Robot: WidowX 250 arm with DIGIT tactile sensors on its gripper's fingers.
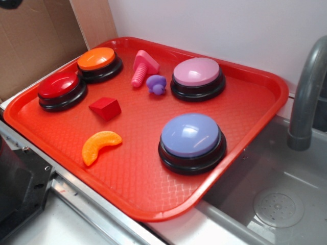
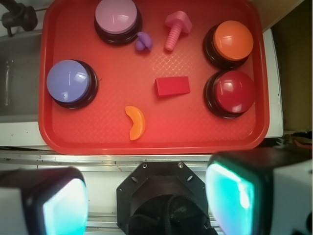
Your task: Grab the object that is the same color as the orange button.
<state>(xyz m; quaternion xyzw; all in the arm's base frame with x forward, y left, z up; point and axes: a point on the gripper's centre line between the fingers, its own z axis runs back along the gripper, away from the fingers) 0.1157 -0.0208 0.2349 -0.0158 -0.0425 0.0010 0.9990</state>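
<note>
Segment (image 2: 135,123): matches orange button (image 2: 233,40). Risk: red block (image 2: 172,86) nearby, miscolour grab. Gripper (image 2: 146,196) jaws wide, empty.

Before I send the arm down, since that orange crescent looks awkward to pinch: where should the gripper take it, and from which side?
Take the orange crescent across its thick middle, coming straight down from above. It lies flat on the red tray with bare tray all round; the red block sits well apart. Its tips taper and would likely slip. The gripper looks open, back off the tray's near edge.
</note>
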